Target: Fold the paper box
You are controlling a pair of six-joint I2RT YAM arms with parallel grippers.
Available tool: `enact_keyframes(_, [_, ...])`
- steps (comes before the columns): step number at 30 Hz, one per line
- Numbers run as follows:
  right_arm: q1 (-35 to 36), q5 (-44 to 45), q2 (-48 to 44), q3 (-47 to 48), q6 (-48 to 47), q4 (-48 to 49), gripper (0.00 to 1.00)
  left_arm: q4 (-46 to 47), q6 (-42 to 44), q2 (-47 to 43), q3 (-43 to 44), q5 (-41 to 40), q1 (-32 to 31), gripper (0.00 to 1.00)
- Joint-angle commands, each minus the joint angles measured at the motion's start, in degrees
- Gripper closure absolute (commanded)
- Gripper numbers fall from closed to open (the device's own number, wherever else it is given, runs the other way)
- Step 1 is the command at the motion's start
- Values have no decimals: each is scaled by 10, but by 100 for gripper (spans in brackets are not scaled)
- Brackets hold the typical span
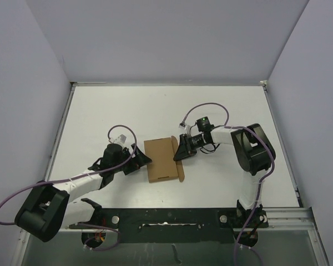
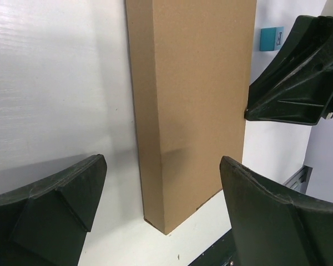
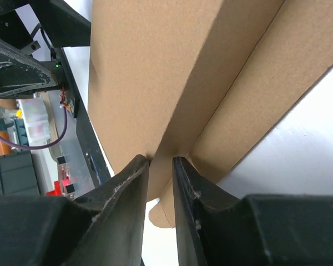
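Note:
The paper box (image 1: pixel 161 159) is a slim brown cardboard box lying flat at mid-table, with a narrow side flap (image 1: pixel 181 168) along its right edge. My left gripper (image 1: pixel 140 160) is open beside the box's left edge; in the left wrist view (image 2: pixel 162 163) the box's near corner (image 2: pixel 183 111) lies between the spread fingers, untouched. My right gripper (image 1: pixel 180 151) is at the box's right edge. In the right wrist view (image 3: pixel 161 160) its fingers are almost shut, a narrow gap between them, with tips against the crease where the flap meets the box (image 3: pixel 155 72).
A small blue cube (image 2: pixel 272 39) lies on the table beyond the box, near the right gripper's black fingers (image 2: pixel 299 77). White walls stand on three sides of the white table (image 1: pixel 100 111). A black rail (image 1: pixel 172 219) runs along the near edge.

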Motion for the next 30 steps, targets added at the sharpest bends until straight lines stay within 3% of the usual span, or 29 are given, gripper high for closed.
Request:
enact_keyframes(1, [-14,37,25,9,-19,-13,77,68,-19,15,-1,21,4,17])
enact_keyframes(6, [-18,15,25,10,-18,-12,76,89,-28,31,0,30,4,16])
enact_keyframes(15, [-10,-44,0,7,0,29,59,105,-29,57,5,36,4,16])
enact_keyframes(30, [5,-52,-18,9,10,38,58,106,-21,84,12,37,1,19])
